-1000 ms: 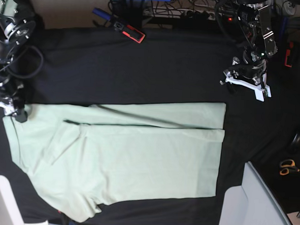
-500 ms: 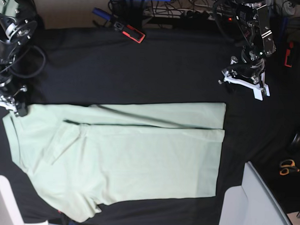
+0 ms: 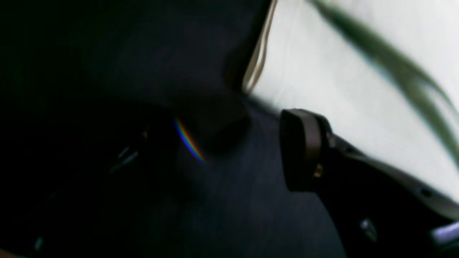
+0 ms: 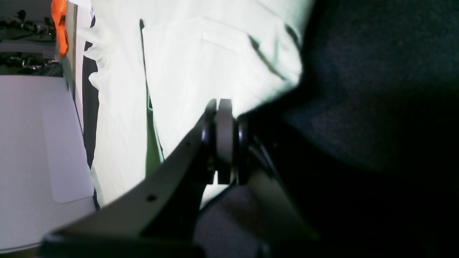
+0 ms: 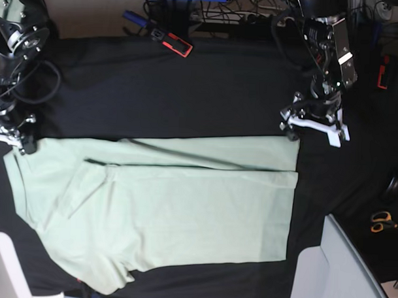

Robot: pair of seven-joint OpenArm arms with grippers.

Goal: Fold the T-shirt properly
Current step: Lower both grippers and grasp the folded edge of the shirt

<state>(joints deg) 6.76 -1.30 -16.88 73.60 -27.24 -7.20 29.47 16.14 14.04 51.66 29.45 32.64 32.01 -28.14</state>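
Observation:
The pale mint T-shirt (image 5: 184, 201) lies spread on the black table cloth (image 5: 188, 90), with its upper part folded down in a long band. My right gripper (image 5: 19, 143) sits at the shirt's far-left upper corner. In the right wrist view the right gripper (image 4: 224, 143) has its jaws pressed together on the T-shirt (image 4: 200, 61) at its edge. My left gripper (image 5: 311, 127) hovers just above the shirt's upper right corner, jaws wide apart. In the left wrist view one finger pad (image 3: 301, 150) shows over black cloth beside the T-shirt's hem corner (image 3: 322, 71); nothing is between the jaws.
Orange-handled scissors (image 5: 381, 222) lie at the right edge. A red and black tool (image 5: 176, 43) rests at the back. A pale grey panel (image 5: 342, 272) covers the front right corner. Cables hang by the arm at the left (image 5: 18, 84).
My left gripper has come down and leftward to the shirt's upper right corner and spread its jaws wider. My right gripper has shut at the shirt's left corner.

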